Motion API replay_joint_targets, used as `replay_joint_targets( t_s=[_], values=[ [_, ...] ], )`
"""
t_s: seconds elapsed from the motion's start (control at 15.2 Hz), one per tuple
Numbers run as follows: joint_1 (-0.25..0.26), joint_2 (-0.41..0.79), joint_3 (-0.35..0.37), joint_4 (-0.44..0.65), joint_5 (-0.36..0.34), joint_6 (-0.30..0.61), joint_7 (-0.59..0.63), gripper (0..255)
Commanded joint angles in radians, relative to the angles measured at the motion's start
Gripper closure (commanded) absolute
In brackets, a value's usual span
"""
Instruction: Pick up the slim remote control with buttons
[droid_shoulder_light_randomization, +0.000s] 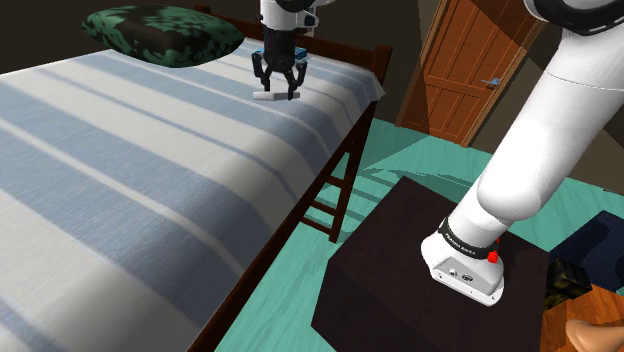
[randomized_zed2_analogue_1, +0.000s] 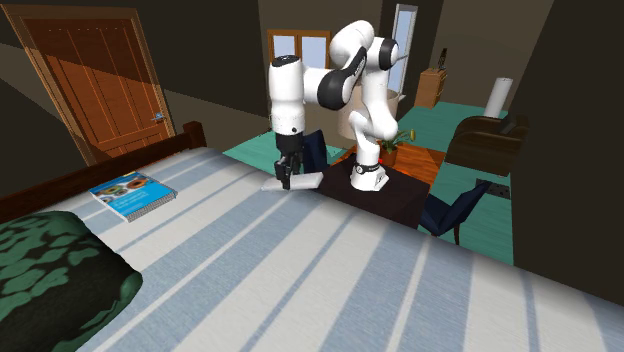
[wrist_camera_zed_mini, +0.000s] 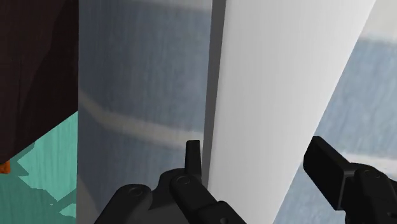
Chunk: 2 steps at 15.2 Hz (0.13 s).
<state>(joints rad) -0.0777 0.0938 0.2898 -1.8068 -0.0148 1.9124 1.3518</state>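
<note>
A long, slim, plain white remote (wrist_camera_zed_mini: 273, 95) lies on the blue and white striped bed (droid_shoulder_light_randomization: 120, 170), close to the mattress edge. No buttons show on it. My black gripper (wrist_camera_zed_mini: 256, 153) points straight down on it, and its two fingers (wrist_camera_zed_mini: 194, 156) press the remote's long sides, so it is shut on the remote. In the shoulder view the gripper (droid_shoulder_light_randomization: 278, 85) stands at the bed's far corner with the white remote (droid_shoulder_light_randomization: 265, 98) at its tips. The second exterior view has the gripper (randomized_zed2_analogue_1: 285, 178) on the remote (randomized_zed2_analogue_1: 308, 181) at the bed's edge.
A dark green patterned pillow (droid_shoulder_light_randomization: 160, 35) lies at the head of the bed. A blue book (randomized_zed2_analogue_1: 132, 194) rests on the bedspread away from the gripper. The dark stand (droid_shoulder_light_randomization: 400, 260) sits beside the wooden bed frame (droid_shoulder_light_randomization: 335, 190) on a teal floor. A wooden door (droid_shoulder_light_randomization: 470, 70) stands behind.
</note>
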Motion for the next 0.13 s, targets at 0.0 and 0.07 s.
replay_joint_targets(
  t_s=[0.0,0.07],
  values=[
    [0.000,-0.002,0.000,0.016,0.001,-0.017,0.000,255],
    [0.000,-0.001,0.000,0.016,0.001,-0.017,0.000,255]
  ],
)
